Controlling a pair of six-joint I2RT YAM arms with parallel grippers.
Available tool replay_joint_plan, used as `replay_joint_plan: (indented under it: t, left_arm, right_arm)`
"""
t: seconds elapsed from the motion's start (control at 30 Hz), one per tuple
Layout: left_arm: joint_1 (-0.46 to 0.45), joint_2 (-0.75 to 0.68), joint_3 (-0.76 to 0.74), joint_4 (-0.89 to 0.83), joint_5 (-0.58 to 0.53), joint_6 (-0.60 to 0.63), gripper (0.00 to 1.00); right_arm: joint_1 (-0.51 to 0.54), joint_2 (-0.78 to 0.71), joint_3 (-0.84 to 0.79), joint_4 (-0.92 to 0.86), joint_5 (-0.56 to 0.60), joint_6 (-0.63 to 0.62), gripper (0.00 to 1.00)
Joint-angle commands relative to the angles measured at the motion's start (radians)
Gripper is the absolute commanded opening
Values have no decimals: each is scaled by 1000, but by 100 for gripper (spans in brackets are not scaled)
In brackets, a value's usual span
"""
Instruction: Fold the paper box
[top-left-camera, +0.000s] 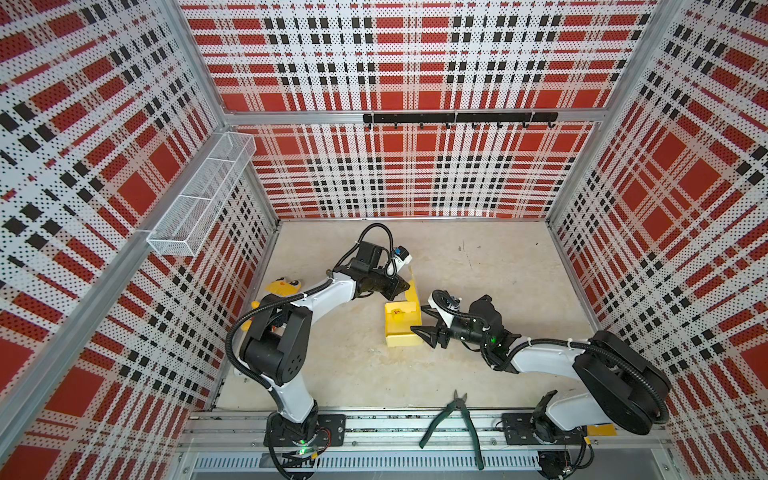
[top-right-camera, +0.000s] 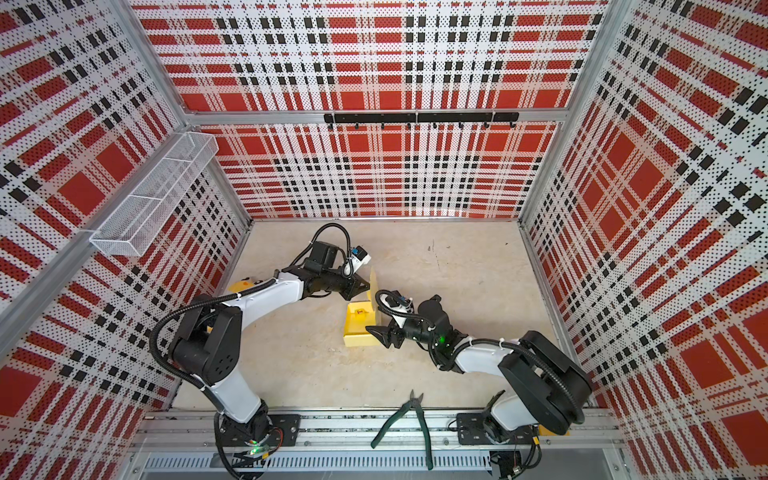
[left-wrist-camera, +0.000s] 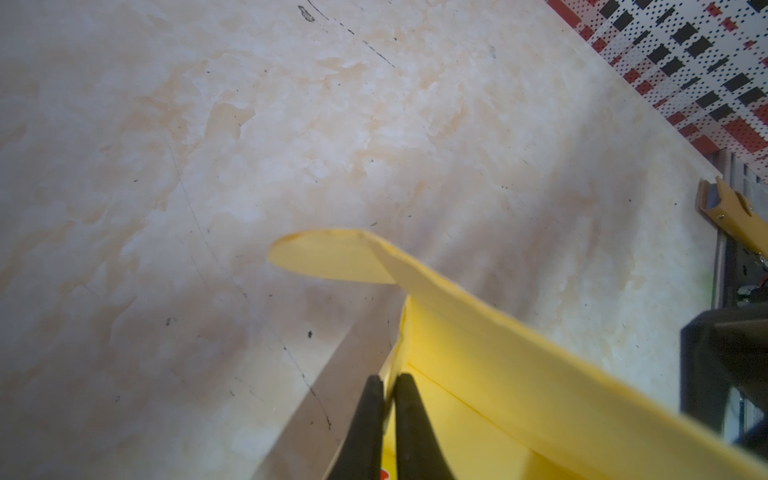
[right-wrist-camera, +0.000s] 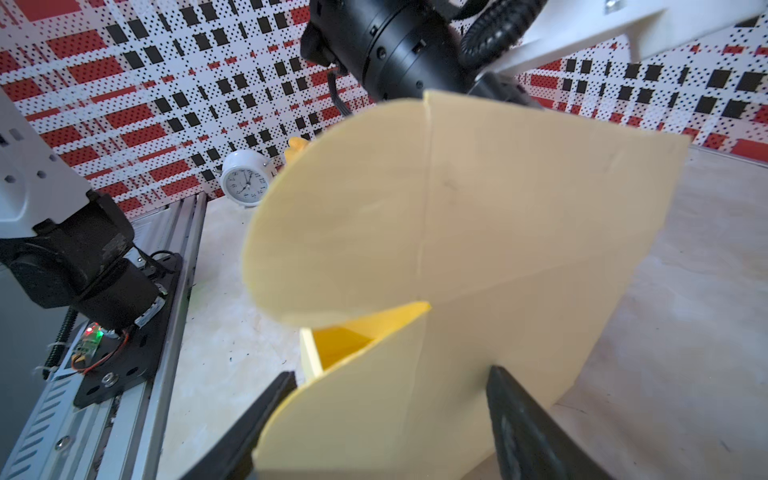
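Paper box (top-left-camera: 401, 332), pale yellow thin cardboard, part-formed. A shallow tray is held up near mid-table, its long axis running near to far. One upright panel (right-wrist-camera: 519, 208) with a rounded end is stood along the tray's right side.

The tray is held up off the beige marbled tabletop (top-left-camera: 498, 270) by the left gripper. Open room is noted behind and to the right of the box. The left side is taken up by the left arm.

The box is flanked by both arms, about equally near. The left gripper (left-wrist-camera: 388, 378), reached in from the far left, is pinched together on the thin wall at the tray's far end. The right gripper (right-wrist-camera: 390, 372), at the near right corner, is held with fingers apart, astride the foot of the upright panel. Contact there cannot be judged.

The panel is likely to be tipped leftward over the tray, hinged along the long axis. Green-handled pliers (top-left-camera: 460, 402) are left well apart on the front rail.
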Motion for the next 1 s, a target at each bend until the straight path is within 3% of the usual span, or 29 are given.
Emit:
replay_joint_plan:
  t: [0.0,0.17,0.5,0.67,0.87,0.97]
  left_arm:
    - [-10,-19,-11,-3,26,-14,11]
    - [-23,-31,-26,10,38,-13,11]
    - [-32,-35,-28,13,34,-19,11]
    - [-25,-40,-30,12,27,-13,11]
    - [-25,-30,-25,10,25,-3,11]
    - [-27,-16,-10,0,20,-2,11]
  right_arm:
    - [2,-1,35,-54,171,1,73]
    - [10,29,27,-8,336,32,70]
    - [33,119,37,73,476,33,67]
    - [33,7,-24,60,396,-2,81]
    - [21,-296,-130,-164,262,-106,89]
    - [-23,-440,-150,-326,175,-97,91]
